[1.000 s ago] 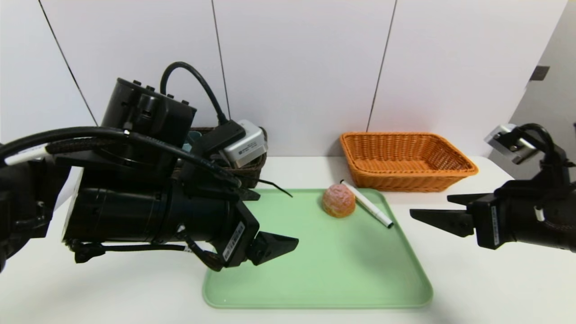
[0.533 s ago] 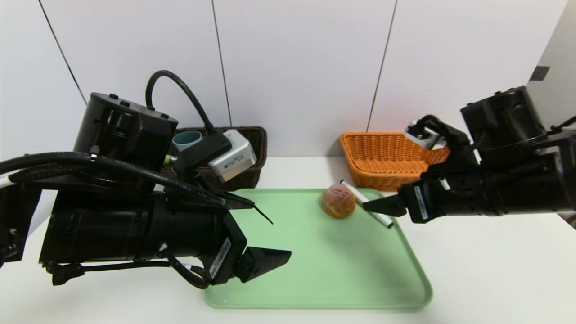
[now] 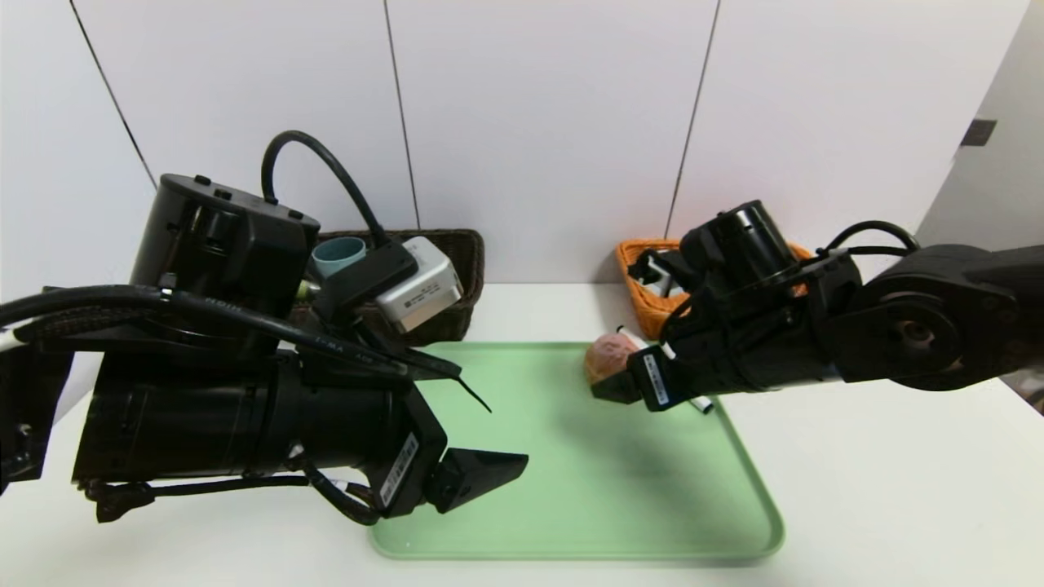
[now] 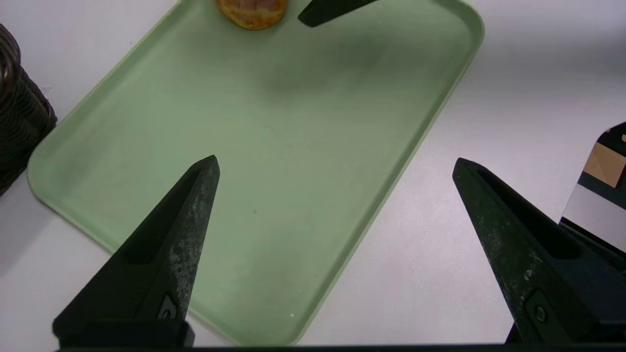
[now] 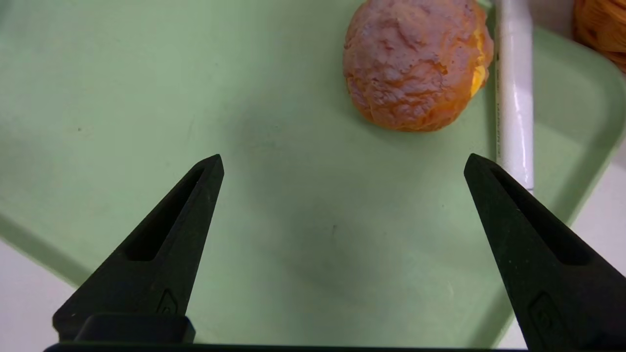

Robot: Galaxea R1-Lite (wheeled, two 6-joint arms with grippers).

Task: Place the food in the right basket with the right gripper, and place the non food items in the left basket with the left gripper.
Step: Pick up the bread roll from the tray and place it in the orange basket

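White panelled wall at the back, white tabletop (image 3: 856, 489) in front, contents listed left to right. Bulky black left gripper (image 4: 335, 164): raised over the near left corner of the pale green plastic tray (image 3: 571, 489), fingers spread wide, empty. Rectangular dark brown woven wicker basket (image 3: 457, 244): at the far left, with a blue-grey plastic cup (image 3: 338, 254) inside. Small round pinkish-tan bun with crackled top (image 5: 415, 63): on the tray's far side, a thin white marker (image 5: 513, 93) just beside it. Black right gripper (image 5: 342, 161): fully spread, empty, short of the bun. Rectangular orange woven wicker basket (image 3: 640, 281): far right, largely hidden behind the right arm. Handling advice: centre the bun between the fingers, keeping the marker outside the span; close gently, since the bun looks soft.
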